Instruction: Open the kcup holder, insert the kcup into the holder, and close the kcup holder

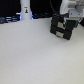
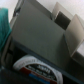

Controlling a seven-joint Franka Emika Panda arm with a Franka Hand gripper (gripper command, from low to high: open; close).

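The kcup holder (image 1: 61, 27) is a black boxy unit with two stacked fronts. It stands tilted at the back of the white table, toward the exterior view's right. My gripper (image 1: 68, 18) hangs right over its upper far corner; its fingers are blurred and I cannot tell how the jaws stand. The wrist view is filled by the holder's dark grey surface (image 2: 40, 32), with a colourful pod (image 2: 37, 67) showing inside an opening. A blurred teal-green patch (image 2: 4, 25) sits at that picture's edge; I cannot tell if it is the kcup. A teal-green edge, perhaps the kcup, shows just right of the holder in the exterior view.
A white bottle-like object (image 1: 26, 11) stands at the back toward the exterior view's left, with dark equipment behind it. The white table (image 1: 35, 57) stretches in front of the holder.
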